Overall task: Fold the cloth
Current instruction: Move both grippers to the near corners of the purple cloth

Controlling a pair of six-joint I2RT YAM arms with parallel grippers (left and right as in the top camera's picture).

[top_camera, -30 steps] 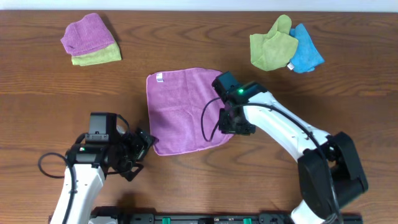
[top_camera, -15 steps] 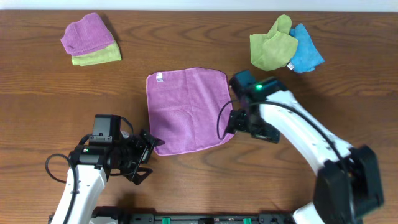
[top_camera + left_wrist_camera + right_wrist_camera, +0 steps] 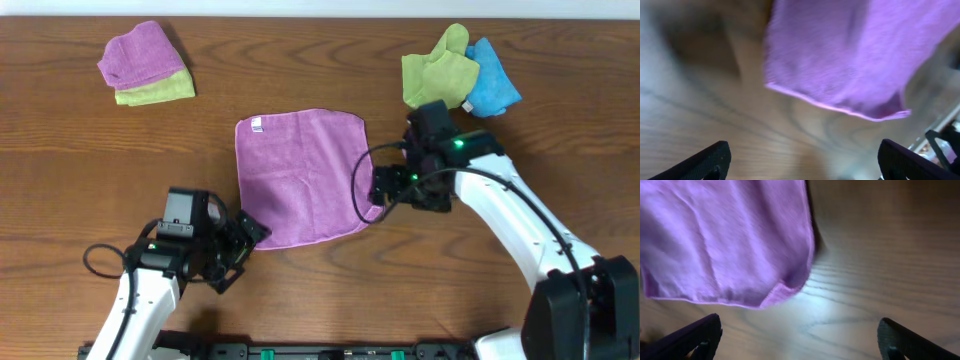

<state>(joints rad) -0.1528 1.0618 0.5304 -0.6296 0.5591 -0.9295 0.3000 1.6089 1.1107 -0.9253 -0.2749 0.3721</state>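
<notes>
At the far left of the table (image 3: pixel 70 190) a second purple cloth (image 3: pixel 138 52) lies on a lime-green one (image 3: pixel 160 92), well apart from the work. They are not part of the task.

Next comes the left gripper (image 3: pixel 243 250). Its jaws stand fully open and it holds nothing. It is just beside the near left corner of the cloth (image 3: pixel 300 175). In the left wrist view this corner lies ahead, between the two fingertips (image 3: pixel 710 159).

The cloth lies flat and unfolded in the middle of the table, with its white tag (image 3: pixel 256 125) at the far left corner.

At the cloth's near right corner is the right gripper (image 3: pixel 378 197), also wide open and empty. In the right wrist view this corner seems a little curled at the hem.

I judge that the step in hand is to take the two near corners. To do it well, each gripper should come low to the wood, slide one finger under the hem, and close on the corner itself, not on the middle of the edge. Both arms should then lift together and carry the near edge evenly onto the far edge, so the corners meet. The curled right corner could slip or double up.

At the far right, a green cloth (image 3: pixel 435 72) and a blue cloth (image 3: pixel 493 88) lie together, touching, and should not be disturbed.
</notes>
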